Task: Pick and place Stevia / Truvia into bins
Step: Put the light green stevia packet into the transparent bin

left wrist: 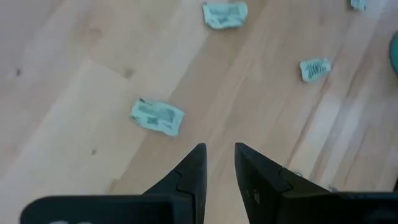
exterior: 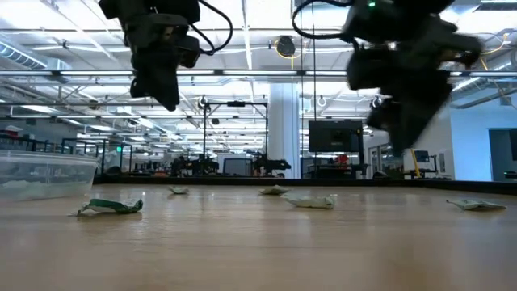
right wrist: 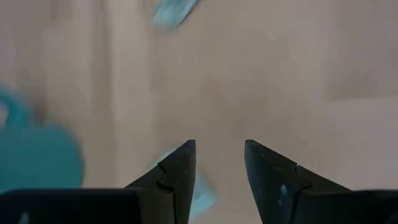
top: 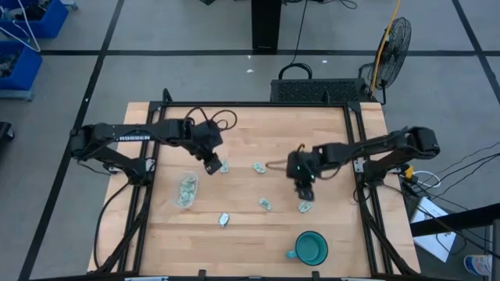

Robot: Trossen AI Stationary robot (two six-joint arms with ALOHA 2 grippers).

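Several pale green and white sachets lie flat on the wooden table: one [top: 224, 166] beside my left gripper [top: 212, 161], others at mid-table [top: 258, 167], [top: 266, 204], near the front [top: 223, 220], and one [top: 305, 207] just in front of my right gripper [top: 303, 190]. The clear tub [top: 187, 190] stands on the table's left part with sachets inside. My left gripper [left wrist: 219, 149] hovers open and empty above the table, with a sachet [left wrist: 157, 116] ahead of it. My right gripper [right wrist: 219, 146] is open and empty above the table, with a sachet [right wrist: 204, 194] partly hidden under one finger.
A teal cup [top: 311, 248] stands near the table's near right edge, close to my right gripper, and shows in the right wrist view as the cup [right wrist: 37, 163]. Bare wood lies between the sachets. In the low view the tub [exterior: 40, 174] stands at the left.
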